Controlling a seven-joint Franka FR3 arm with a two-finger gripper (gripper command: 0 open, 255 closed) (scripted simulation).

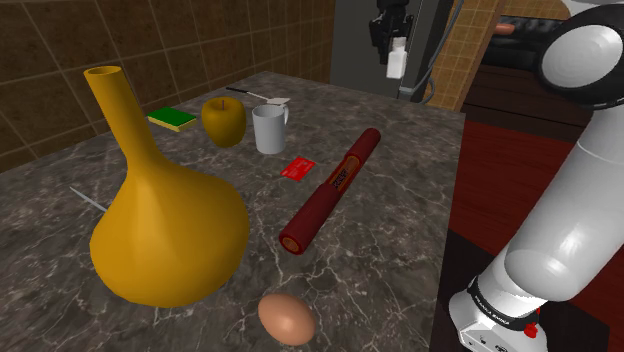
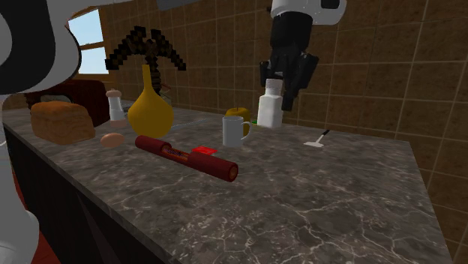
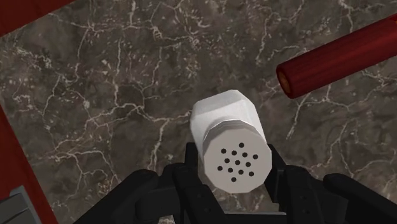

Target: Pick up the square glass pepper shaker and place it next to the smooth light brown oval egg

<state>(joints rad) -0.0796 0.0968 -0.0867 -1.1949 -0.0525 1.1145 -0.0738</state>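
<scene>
My black gripper (image 1: 392,45) hangs high over the far side of the marble counter (image 1: 400,200), shut on a white square pepper shaker (image 1: 397,63). In the wrist view the fingers (image 3: 191,156) clasp the shaker (image 3: 224,121) just below its round, perforated cap, with the counter well beneath it. In the second exterior view the shaker (image 2: 270,105) hangs under the gripper (image 2: 280,81), beside the white mug. The light brown egg (image 1: 286,318) lies near the counter's front edge, right of the yellow vase; the egg (image 2: 112,139) also appears at the second exterior view's left.
Between shaker and egg stand a big yellow vase (image 1: 165,215), a long dark red cylinder (image 1: 330,190), a white mug (image 1: 270,128), an apple (image 1: 224,120), a red card (image 1: 298,168) and a green sponge (image 1: 172,119). A loaf (image 2: 61,121) and another shaker (image 2: 115,105) sit beyond the egg.
</scene>
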